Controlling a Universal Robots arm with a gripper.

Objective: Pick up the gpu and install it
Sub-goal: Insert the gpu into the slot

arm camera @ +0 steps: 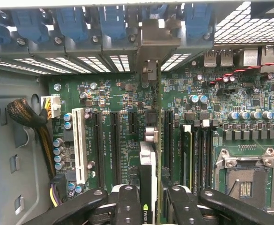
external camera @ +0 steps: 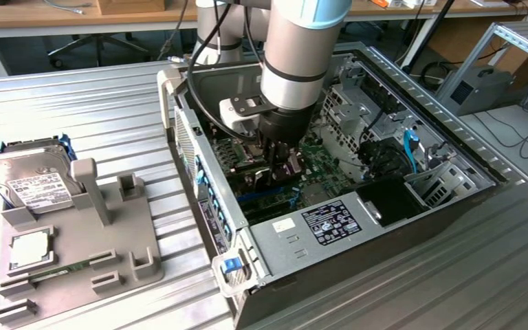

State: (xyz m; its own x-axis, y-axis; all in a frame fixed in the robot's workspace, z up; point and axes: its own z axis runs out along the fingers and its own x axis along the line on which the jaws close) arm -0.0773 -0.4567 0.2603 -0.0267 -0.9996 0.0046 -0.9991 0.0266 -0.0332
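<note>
**Card held edge-on above the expansion slots**

Black fingers (arm camera: 127,206) of the gripper (arm camera: 148,206) sit closest to the wrist camera, one on each side of the gpu (arm camera: 147,183). They are clenched on it — the card stands on edge between them, its thin top edge running straight away from the camera toward the rear wall of the computer case (external camera: 356,234).

That long axis is what matters. It lies parallel to the black expansion slots (arm camera: 114,145) and the white slot (arm camera: 79,143) on the green motherboard (arm camera: 211,93), and the card's far end carries a silver bracket (arm camera: 156,42) that reaches the row of blue-latched rear openings (arm camera: 111,21). The bracket appears to stand in one of those openings; whether the lower edge of the card is already in a slot or just above it cannot be told, since the card hides its own slot.

Seen from the exterior view, the arm (external camera: 301,62) reaches straight down into the open case, the gripper (external camera: 278,161) low over the board. On the exterior view's left, well apart from the case, a grey fixture (external camera: 80,268) holds a hard drive (external camera: 30,179).
</note>
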